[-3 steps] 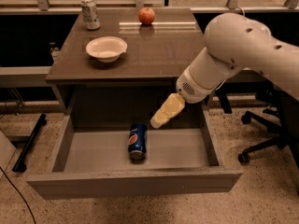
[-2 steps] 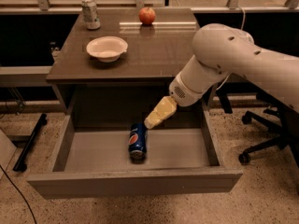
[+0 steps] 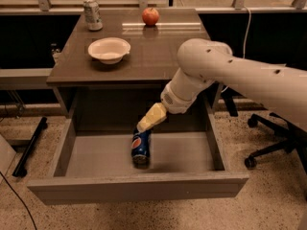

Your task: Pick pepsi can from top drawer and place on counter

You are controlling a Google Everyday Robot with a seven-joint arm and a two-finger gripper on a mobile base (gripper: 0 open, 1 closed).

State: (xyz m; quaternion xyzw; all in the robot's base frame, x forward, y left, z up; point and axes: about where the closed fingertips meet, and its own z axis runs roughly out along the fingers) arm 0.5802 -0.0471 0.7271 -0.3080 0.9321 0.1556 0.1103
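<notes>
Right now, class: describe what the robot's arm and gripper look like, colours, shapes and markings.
The arm is white, thick and rounded, with small dark dots along its shell and a bulbous joint. The gripper, above the pepsi can in the drawer, is pale yellow and tapered.

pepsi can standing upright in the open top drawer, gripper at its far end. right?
Not upright: the camera view shows the pepsi can lying on its side in the open top drawer, gripper at its far end.
</notes>
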